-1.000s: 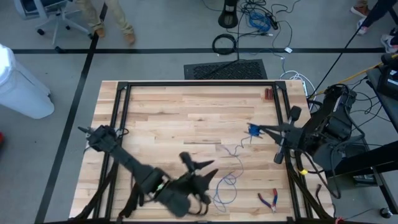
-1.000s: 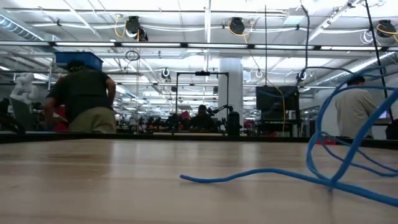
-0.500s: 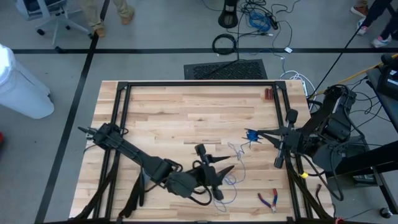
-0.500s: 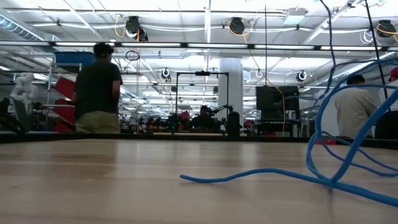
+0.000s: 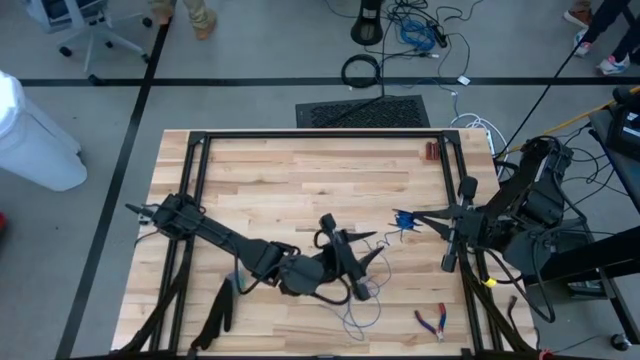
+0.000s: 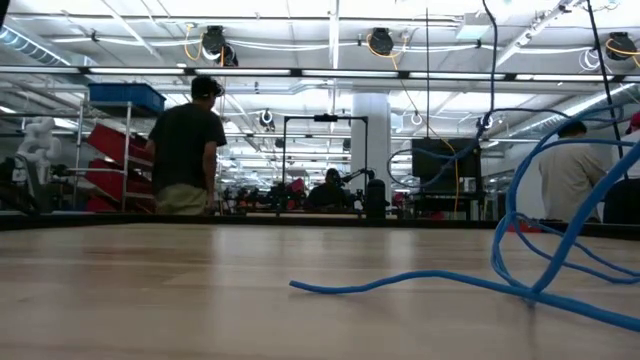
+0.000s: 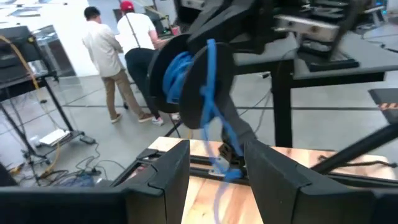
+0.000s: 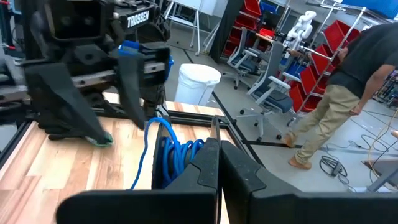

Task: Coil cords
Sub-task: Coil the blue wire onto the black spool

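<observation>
Mid-table, right pincer clamps the cord; left pincer parted, empty

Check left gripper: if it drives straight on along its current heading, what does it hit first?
Likely the right gripper with the blue cord wound at its tip: it sits dead ahead between the left gripper's open fingers. Depth unclear.

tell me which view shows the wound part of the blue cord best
The left wrist view: the blue cord is wrapped on a dark round spool, close up. The right wrist view shows loops partly behind the right gripper. The high view shows it tiny; the low view only loose strands.
</observation>
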